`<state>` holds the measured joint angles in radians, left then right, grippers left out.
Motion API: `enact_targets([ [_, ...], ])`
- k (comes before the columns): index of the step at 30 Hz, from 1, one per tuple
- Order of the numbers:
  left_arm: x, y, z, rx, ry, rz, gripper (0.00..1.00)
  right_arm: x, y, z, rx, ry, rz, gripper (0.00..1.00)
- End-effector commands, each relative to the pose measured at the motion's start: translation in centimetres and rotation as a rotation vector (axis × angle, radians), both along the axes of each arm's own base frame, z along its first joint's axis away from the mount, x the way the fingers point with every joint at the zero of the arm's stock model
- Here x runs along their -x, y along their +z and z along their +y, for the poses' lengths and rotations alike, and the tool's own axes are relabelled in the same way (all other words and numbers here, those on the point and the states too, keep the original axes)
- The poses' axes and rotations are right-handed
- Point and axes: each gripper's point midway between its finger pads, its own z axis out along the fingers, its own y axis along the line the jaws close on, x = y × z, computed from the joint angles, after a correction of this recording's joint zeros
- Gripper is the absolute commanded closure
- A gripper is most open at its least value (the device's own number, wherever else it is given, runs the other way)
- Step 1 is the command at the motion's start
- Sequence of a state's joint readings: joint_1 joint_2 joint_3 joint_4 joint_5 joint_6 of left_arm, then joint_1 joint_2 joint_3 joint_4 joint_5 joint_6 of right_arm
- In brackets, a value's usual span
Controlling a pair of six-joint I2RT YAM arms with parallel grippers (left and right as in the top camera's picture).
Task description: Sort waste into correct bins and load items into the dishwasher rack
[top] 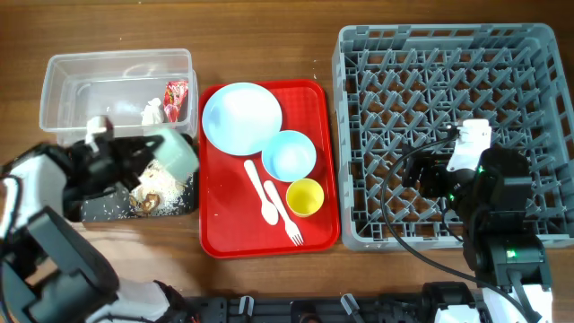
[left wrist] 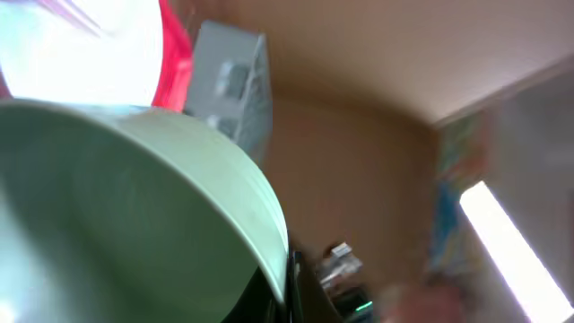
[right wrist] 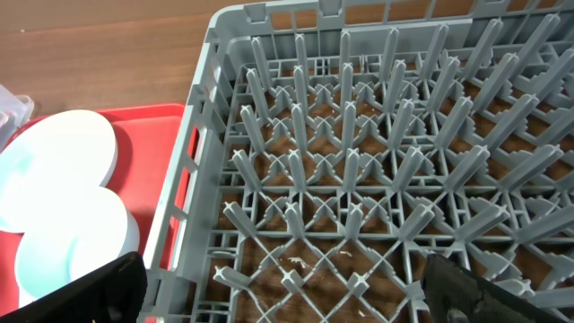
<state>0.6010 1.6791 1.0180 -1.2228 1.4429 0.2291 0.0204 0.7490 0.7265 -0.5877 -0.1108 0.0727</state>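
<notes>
Taking the red tray (top: 224, 215) as the reference, the waste half looks nearly done, while the loading half has not begun. Just left of the red tray's upper part, the clear tub (top: 54, 90) already holds the red wrapper (top: 177, 93) and the white tissue (top: 151, 113). Just left of its lower part, the black tray (top: 99, 208) carries the rice scraps (top: 154, 199). The left gripper (top: 148, 154) is clamped on the pale green bowl (top: 177, 152), held tipped above the black tray near the red tray's left edge, so I judge emptying the scraps to be the step in hand. Whether the bowl is fully empty I cannot tell. On the red tray lie the pale blue plate (top: 240, 117), pale blue bowl (top: 289, 154), yellow cup (top: 304, 197), white spoon (top: 260, 188) and fork (top: 285, 217), none yet loaded. Right of the red tray, the dishwasher rack (top: 538, 90) shows only bare pegs. The right gripper (right wrist: 287, 298) hangs over it, fingers spread wide, holding nothing. All six items remain to load.
</notes>
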Motion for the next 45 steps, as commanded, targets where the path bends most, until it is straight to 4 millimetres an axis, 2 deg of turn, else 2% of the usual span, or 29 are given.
enact_targets([
  [1,1.1,-0.9,-4.0,-0.288,-0.197,-0.038,0.96,-0.2,1.1,-0.3,0.019,-0.002,-0.029,0.00],
  [4,0.8,-4.0,-5.8,-0.561,-0.274,0.070,0.96,-0.2,1.1,-0.3,0.019,-0.002,-0.029,0.00],
  [11,1.9,-8.0,-11.2,-1.048,-0.434,0.115,0.96,-0.3,1.0,-1.5,0.105,-0.031,-0.028,0.00],
  [13,2.3,-8.7,-12.4,-1.151,-0.452,0.104,0.96,-0.3,1.0,-1.5,0.102,-0.032,-0.027,0.00],
  [15,2.2,-9.2,-12.9,-1.259,-0.439,0.095,0.96,-0.3,1.0,-1.5,0.103,-0.032,-0.027,0.00],
  [18,2.2,-10.3,-14.1,-1.345,-0.452,0.077,0.96,-0.2,0.9,-1.2,0.091,-0.016,-0.026,0.00],
  [22,2.3,-12.2,-15.4,-1.368,-0.487,0.086,0.93,0.2,0.4,-0.3,0.061,0.028,0.000,0.00],
  [24,2.4,-12.7,-15.4,-1.372,-0.499,0.097,0.78,0.3,0.4,0.2,0.044,0.052,0.001,0.00],
  [25,2.3,-12.7,-15.5,-1.372,-0.497,0.094,0.66,0.3,0.4,0.4,0.035,0.055,0.001,0.00],
  [27,2.2,-12.5,-15.6,-1.370,-0.495,0.090,0.57,0.2,0.6,0.4,0.005,0.034,0.000,0.00],
  [29,1.8,-11.0,-15.8,-1.359,-0.479,0.065,0.55,0.2,0.6,0.4,-0.025,0.014,0.005,0.00],
  [31,1.3,-8.3,-18.1,-1.241,-0.472,-0.020,0.56,0.2,0.6,0.4,-0.025,0.014,0.005,0.00],
  [33,1.9,-7.1,-20.4,-1.115,-0.515,-0.070,0.57,0.2,0.6,0.4,-0.025,0.013,0.005,0.00],
  [39,4.6,-7.5,-23.1,-1.144,-0.621,-0.120,0.55,0.3,0.5,0.4,-0.024,0.013,0.008,0.00],
  [42,5.4,-9.4,-22.1,-1.282,-0.622,-0.122,0.52,0.3,0.4,0.4,-0.025,0.013,0.011,0.00],
  [45,6.0,-11.3,-21.5,-1.302,-0.635,-0.100,0.55,0.3,0.4,0.4,-0.025,0.013,0.013,0.00],
])
